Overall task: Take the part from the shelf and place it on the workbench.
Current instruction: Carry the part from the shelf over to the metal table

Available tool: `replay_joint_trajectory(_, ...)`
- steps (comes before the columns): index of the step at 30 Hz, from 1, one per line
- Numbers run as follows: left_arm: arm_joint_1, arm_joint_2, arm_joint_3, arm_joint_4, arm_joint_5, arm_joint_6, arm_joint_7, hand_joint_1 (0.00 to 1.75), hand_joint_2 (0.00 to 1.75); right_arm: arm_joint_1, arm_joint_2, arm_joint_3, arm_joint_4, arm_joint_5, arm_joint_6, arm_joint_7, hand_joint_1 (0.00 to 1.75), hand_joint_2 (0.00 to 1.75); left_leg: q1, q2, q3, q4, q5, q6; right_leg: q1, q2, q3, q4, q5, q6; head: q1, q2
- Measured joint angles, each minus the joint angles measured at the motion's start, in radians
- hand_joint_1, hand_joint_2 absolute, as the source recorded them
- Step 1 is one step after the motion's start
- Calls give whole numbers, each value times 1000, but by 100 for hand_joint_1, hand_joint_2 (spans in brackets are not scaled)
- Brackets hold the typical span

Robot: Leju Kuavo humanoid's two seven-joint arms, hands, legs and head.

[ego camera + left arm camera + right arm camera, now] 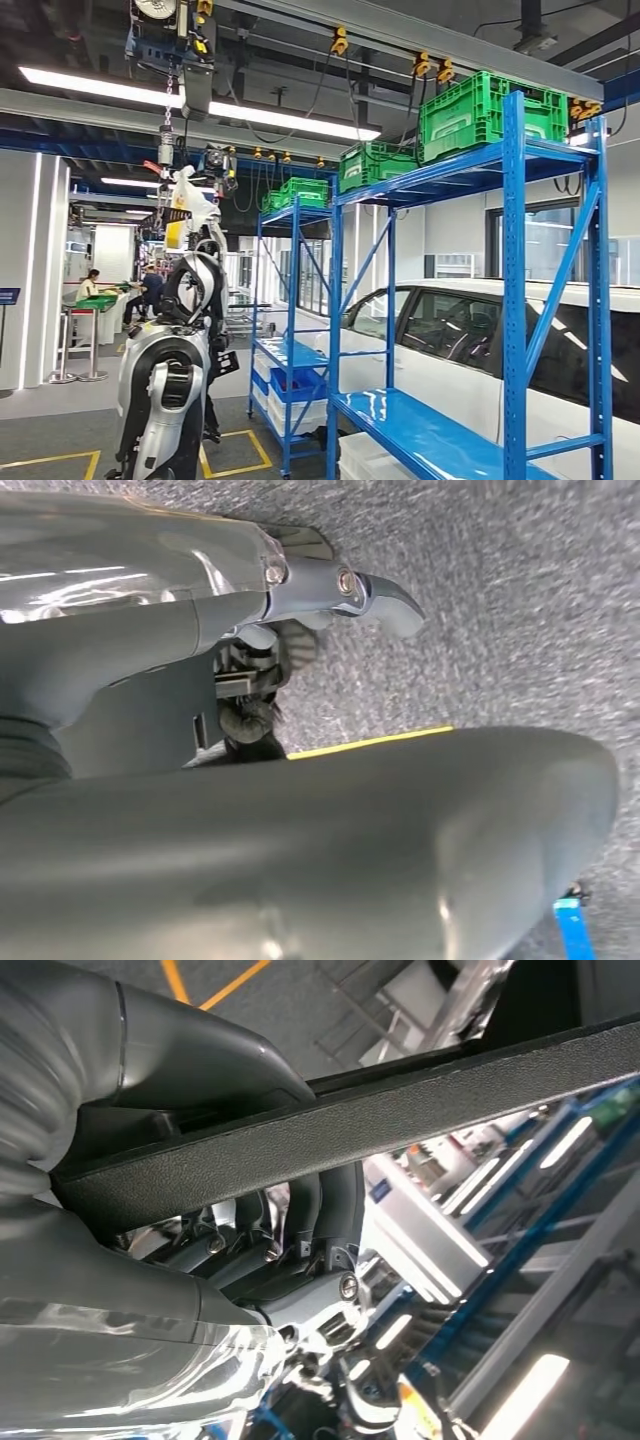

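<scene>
A long, flat black part (423, 1110) with a rough surface runs across the right wrist view. My right hand (317, 1220) grips it, the dark fingers wrapped around its edge. My left hand (302, 630) hangs over the grey floor with its thumb (385, 600) stretched out and nothing in it; its dark fingers are partly hidden behind the cover. A tall blue shelf (513, 300) stands close on the right in the head view, its lower board (423, 430) bare.
Green crates (483, 110) sit on top of the blue shelves. A white car (468, 330) is parked behind them. Another humanoid robot (177, 370) hangs from a hoist ahead on the left. Blue and white bins (298, 395) fill the farther shelf. A person (90, 290) sits far left.
</scene>
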Motion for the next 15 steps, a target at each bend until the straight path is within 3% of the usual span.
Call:
replay_joint_trajectory(1,-2,-1,0,0,-1,0,0,0,175,-2,0,0,0,0,0,0,175,175,1,-8,-1,0,1,-2,2,17,24,-54,22,-7,0,0)
replay_joint_trajectory(3,-5,-3,0,0,-3,0,0,0,175,-6,0,0,1,2,0,1,175,175,5,-21,-7,0,6,-9,6,31,38,-90,31,-13,0,0)
replay_joint_trajectory(5,-4,-4,0,0,-4,0,0,0,175,-11,1,1,2,3,0,1,175,175,6,-25,-13,-2,7,-18,5,14,42,-106,35,-12,0,0)
replay_joint_trajectory(6,-4,-4,0,0,-5,1,0,0,175,-14,3,1,2,4,0,1,175,175,5,-15,-19,6,-1,-23,2,6,44,-115,37,-13,0,0)
replay_joint_trajectory(7,-6,-4,0,0,-6,1,-1,0,175,-16,5,1,2,3,0,1,175,175,4,0,-30,29,-19,-27,-2,-4,46,-123,39,-15,0,0)
replay_joint_trajectory(9,-9,-4,0,0,-6,1,-1,0,175,-16,7,1,3,3,-1,1,175,175,7,28,-76,134,-80,-37,-4,-23,46,-126,42,-17,0,0)
replay_joint_trajectory(11,-8,-4,0,0,-6,1,-2,0,175,-15,7,1,5,4,0,2,175,175,13,36,-122,244,-119,-46,-4,-44,45,-126,41,-17,0,0)
replay_joint_trajectory(12,-7,-4,0,0,-6,1,-1,0,175,-14,6,1,6,5,0,2,175,175,16,39,-125,256,-114,-50,-5,-53,45,-125,40,-16,0,0)
replay_joint_trajectory(13,-7,-3,0,0,-6,1,-1,0,175,-14,6,2,6,6,0,2,175,175,19,43,-109,227,-91,-54,-5,-61,45,-123,39,-14,0,0)
replay_joint_trajectory(15,-9,-2,0,0,-6,1,1,0,175,-16,7,2,6,6,0,2,175,175,21,68,-43,102,-31,-59,-6,-74,45,-117,33,-4,0,0)
